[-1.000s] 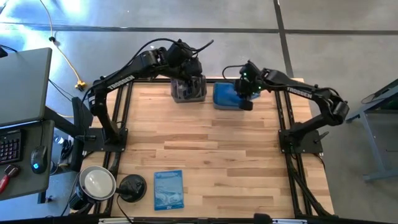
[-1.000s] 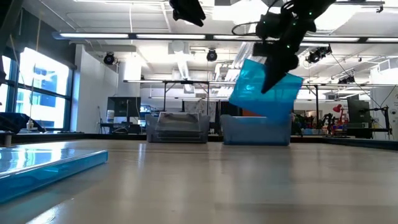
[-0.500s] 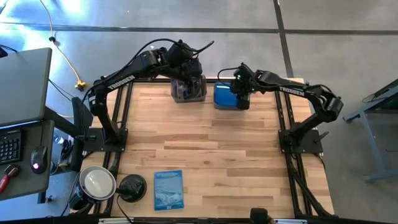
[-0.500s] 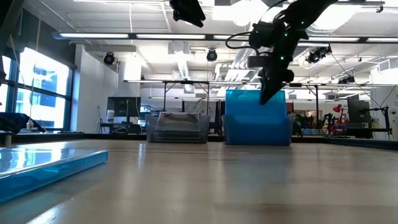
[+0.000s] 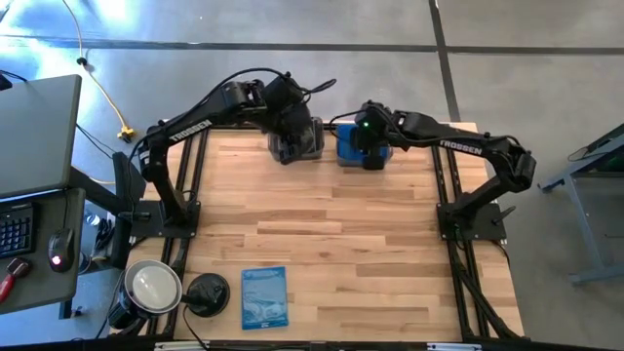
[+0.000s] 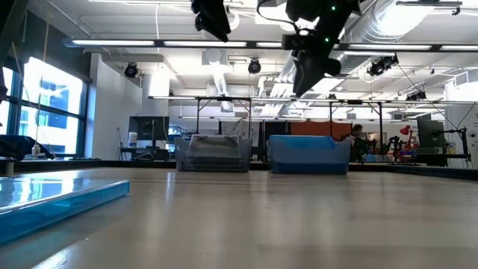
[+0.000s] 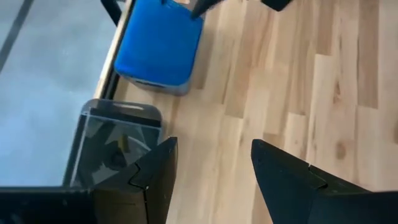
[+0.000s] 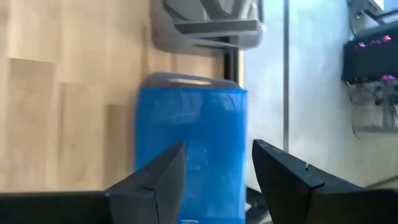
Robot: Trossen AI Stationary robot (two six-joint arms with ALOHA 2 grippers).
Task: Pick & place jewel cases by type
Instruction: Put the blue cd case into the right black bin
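Note:
Two smoky tubs stand at the table's far edge. The left tub holds dark jewel cases. The right tub holds blue jewel cases, the top one lying flat. My right gripper hangs open above the right tub, touching nothing. My left gripper hangs open above the left tub, with nothing between its fingers. A pale blue printed jewel case lies flat on the table near its front edge.
A round black disc-shaped object and a round pale bowl-like thing sit at the front left corner. The bare wooden tabletop stretches between the tubs and the printed case. A desk with a keyboard stands off the table's left.
My right gripper has lowered a blue jewel case from a tilt above the right tub down into it, opened and let go, then risen and shifted toward the table's left. The case stood upright in the tub for a moment and now lies below its rim.

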